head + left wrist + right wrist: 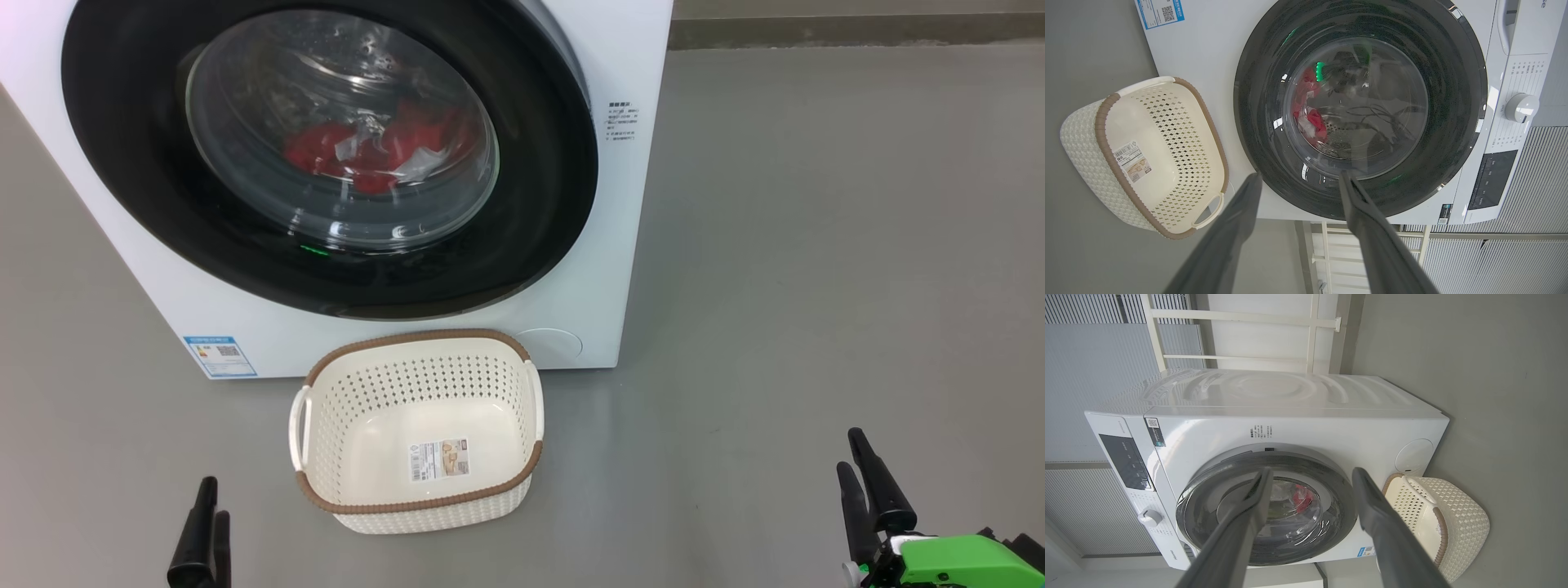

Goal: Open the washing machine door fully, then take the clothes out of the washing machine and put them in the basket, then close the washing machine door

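The white washing machine [629,245] fills the upper left of the head view. Its door [122,163], black-rimmed with a glass bowl, lies against the front; a thin gap shows along its right edge. Behind the glass lie the red and white clothes [326,149], also visible in the left wrist view [1315,118]. The cream basket [424,514] stands empty on the floor just before the machine. My left gripper [211,498] is open at the lower left, short of the basket. My right gripper [849,449] is open at the lower right, well apart from both.
Grey floor [816,286] stretches to the right of the machine and around the basket. The control panel with a white knob [1521,107] sits at the machine's top. A white rack [1310,339] and slatted wall stand behind it.
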`<state>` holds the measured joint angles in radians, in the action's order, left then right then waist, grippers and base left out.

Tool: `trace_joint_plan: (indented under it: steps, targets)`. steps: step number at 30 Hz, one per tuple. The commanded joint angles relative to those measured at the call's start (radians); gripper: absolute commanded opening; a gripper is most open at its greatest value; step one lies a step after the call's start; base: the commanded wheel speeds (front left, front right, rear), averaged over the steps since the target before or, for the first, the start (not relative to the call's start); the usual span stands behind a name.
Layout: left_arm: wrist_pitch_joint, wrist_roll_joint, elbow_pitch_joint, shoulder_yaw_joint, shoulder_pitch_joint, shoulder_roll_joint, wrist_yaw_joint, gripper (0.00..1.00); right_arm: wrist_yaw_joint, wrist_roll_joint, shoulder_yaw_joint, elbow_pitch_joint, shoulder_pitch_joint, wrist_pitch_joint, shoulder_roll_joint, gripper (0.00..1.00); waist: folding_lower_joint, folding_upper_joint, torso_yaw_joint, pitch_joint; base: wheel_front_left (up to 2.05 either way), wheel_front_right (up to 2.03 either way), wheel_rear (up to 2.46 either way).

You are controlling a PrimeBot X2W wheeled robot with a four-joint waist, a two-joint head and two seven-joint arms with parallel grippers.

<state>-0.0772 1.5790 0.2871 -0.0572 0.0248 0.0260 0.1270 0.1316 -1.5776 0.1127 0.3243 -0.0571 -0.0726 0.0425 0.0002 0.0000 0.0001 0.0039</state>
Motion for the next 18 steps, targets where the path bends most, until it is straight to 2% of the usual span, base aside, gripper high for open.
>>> trace_joint_plan:
  steps: [1, 18]
  targets:
    - [0.007, -0.015, -0.033, -0.003, 0.023, 0.023, 0.001, 1.0, 0.0, 0.013, -0.004, -0.028, -0.022, 0.006, 0.015, 1.0, -0.0001, 0.0, 0.0, 0.0, 0.0, 0.0, 0.0]
    - [0.058, -0.302, -0.059, 0.008, 0.022, 0.027, 0.001, 1.0, 0.0, 0.23, -0.07, -0.014, -0.047, 0.058, 0.062, 1.0, -0.0002, 0.0, -0.002, 0.006, 0.0, 0.0, 0.0]
